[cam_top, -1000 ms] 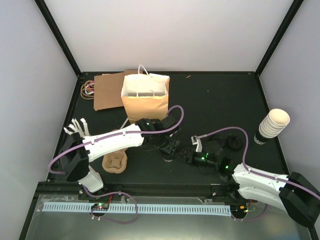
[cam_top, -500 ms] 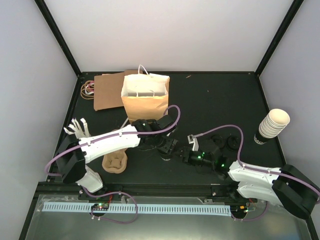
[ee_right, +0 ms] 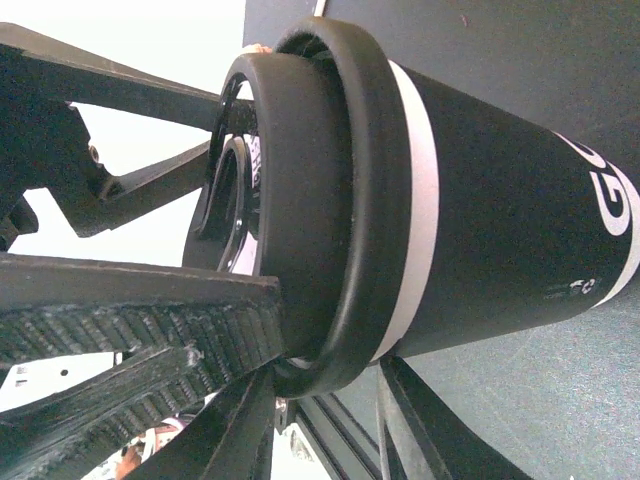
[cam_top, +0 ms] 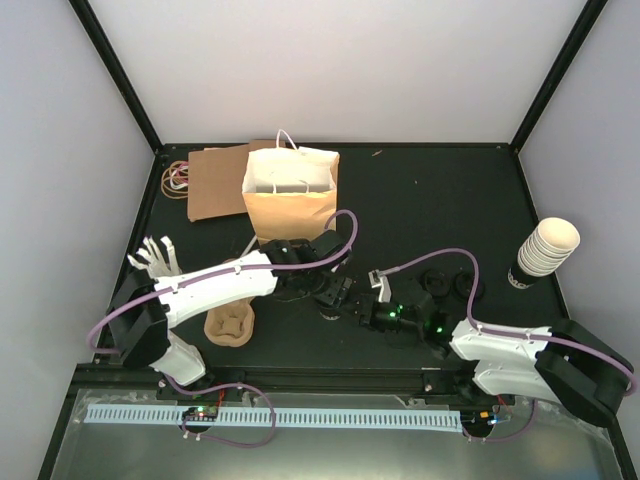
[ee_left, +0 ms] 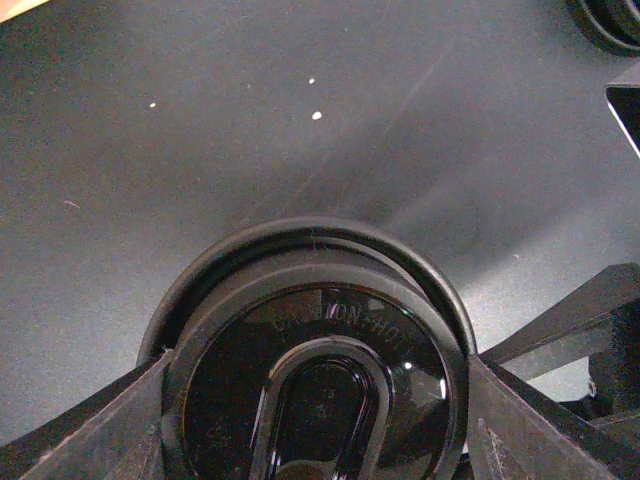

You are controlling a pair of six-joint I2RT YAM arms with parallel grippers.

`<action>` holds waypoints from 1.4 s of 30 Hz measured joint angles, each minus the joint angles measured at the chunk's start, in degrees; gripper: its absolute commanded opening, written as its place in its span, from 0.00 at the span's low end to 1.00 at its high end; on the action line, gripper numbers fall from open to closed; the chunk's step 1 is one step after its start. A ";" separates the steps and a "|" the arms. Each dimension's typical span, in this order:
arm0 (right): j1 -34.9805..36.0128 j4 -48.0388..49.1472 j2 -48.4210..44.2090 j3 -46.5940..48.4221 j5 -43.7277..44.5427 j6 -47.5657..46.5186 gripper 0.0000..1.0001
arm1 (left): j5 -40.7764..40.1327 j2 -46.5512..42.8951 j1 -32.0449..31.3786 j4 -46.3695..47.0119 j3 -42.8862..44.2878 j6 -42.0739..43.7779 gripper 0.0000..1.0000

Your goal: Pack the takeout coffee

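- Left wrist view looks straight down on the black lid [ee_left: 315, 370] of a takeout coffee cup [ee_right: 500, 220]. The cup appears to stand upright on the dark table [ee_left: 250, 120], so I judge its long axis to be vertical.
- The left gripper [cam_top: 330, 290] comes at the cup from above. Its fingers [ee_left: 100, 440] lie against the lid's rim on opposite sides, so the jaws are spread wide but clasp the lid.
- The right gripper [cam_top: 363, 308] comes in from the side, level with the lid. One ribbed pad [ee_right: 150, 310] touches the lid's rim. I cannot place the other jaw, so I cannot tell whether this gripper grips.
- From the top camera, both grippers meet over the cup near mid-table and hide it.
- The pulp cup tray [cam_top: 230, 326] lies to the left by the near edge, just beside the left forearm. The paper bag [cam_top: 290, 205] stands behind.
- The left arm is nearer the tray. I expect the next move to be the right gripper closing on the cup. A side pad on the rim could tip the cup.
- Two more black round lids [cam_top: 437, 285] lie to the right, well apart from the tray.
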 measured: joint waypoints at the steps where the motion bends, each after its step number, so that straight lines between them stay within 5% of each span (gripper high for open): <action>1: 0.11 0.20 0.00 -0.04 0.13 0.26 0.30 | 0.00 -0.09 0.02 0.20 -0.15 0.02 0.65; 42: 9.53 7.48 10.93 5.22 16.28 15.34 0.27 | 1.29 -0.39 4.24 2.23 -1.38 1.79 0.64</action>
